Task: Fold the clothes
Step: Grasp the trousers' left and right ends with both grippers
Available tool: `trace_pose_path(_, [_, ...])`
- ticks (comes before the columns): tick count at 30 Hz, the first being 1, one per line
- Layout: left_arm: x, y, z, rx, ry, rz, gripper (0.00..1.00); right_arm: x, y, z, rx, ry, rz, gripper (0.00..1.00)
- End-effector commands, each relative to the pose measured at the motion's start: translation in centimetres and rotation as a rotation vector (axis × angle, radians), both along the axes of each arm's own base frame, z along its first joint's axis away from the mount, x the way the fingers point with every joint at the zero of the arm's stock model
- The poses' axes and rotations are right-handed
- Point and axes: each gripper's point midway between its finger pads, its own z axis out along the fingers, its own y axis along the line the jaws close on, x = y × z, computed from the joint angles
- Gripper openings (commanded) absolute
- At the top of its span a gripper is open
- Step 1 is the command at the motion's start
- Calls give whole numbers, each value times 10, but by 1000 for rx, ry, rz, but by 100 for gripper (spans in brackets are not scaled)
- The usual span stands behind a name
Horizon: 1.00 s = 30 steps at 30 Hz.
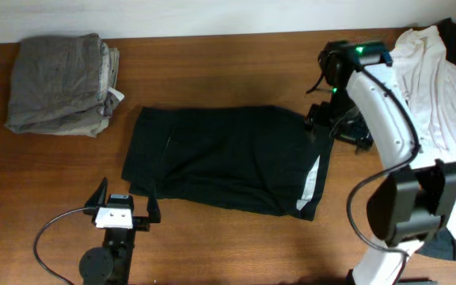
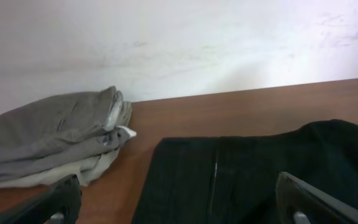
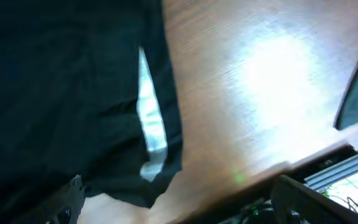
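A black garment (image 1: pixel 228 158) with a white stripe near its right edge lies folded flat in the middle of the table. It fills the lower right of the left wrist view (image 2: pixel 260 174) and the left of the right wrist view (image 3: pixel 61 93). My left gripper (image 1: pixel 123 204) is open and empty at the garment's front left corner. My right gripper (image 1: pixel 335 125) is open and empty well above the garment's far right corner. A folded grey garment stack (image 1: pixel 60 83) sits at the back left and also shows in the left wrist view (image 2: pixel 48 140).
A pile of white clothes (image 1: pixel 442 87) with a dark item lies at the back right, beside the right arm. The wooden table (image 1: pixel 228 245) has bare surface in front. A white wall (image 2: pixel 179 43) runs behind the table.
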Motion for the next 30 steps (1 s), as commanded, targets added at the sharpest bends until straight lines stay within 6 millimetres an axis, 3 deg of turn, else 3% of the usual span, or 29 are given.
trace_pose_path(1, [-5,-28,26,5,-114,-164,99,-23,-11,53,-94,-183,-35,99])
trace_pose_path(3, [-8,-30,43,-45,-152,-181,99,-41,-10,76,-78,-264,-10,99])
trace_pose_path(5, [-8,-30,53,-56,-137,-181,99,-63,-9,80,-67,-279,52,99])
trace_pose_path(9, [8,-31,77,-52,-13,-179,99,-95,-11,40,-60,-181,58,99])
trace_pose_path(10, [24,-32,90,-21,78,-179,99,-102,-5,13,-25,-134,55,99])
trace_pose_path(12, [54,-35,96,46,246,-198,99,-107,18,-20,104,-104,40,99])
trace_pose_path(15, [85,-58,95,26,416,-331,99,-111,28,-37,171,-86,68,99])
trace_pose_path(17, [106,-54,66,10,585,-307,99,-116,29,-40,179,-67,95,99])
trace_pose_path(20, [122,-33,6,-54,791,-234,99,-117,30,-42,192,-62,132,100])
trace_pose_path(21, [124,-24,-20,-106,877,-195,99,-116,34,-44,215,-68,130,97])
trace_pose_path(22, [126,-18,-34,-130,920,-174,99,-115,38,-46,239,-74,128,92])
trace_pose_path(24, [127,-5,-51,-159,964,-138,99,-114,47,-56,291,-83,127,85])
trace_pose_path(28, [128,31,-53,-207,960,-50,99,-118,69,-91,431,-108,120,85])
trace_pose_path(30, [126,35,-59,-214,981,-37,99,-120,80,-100,505,-122,118,84])
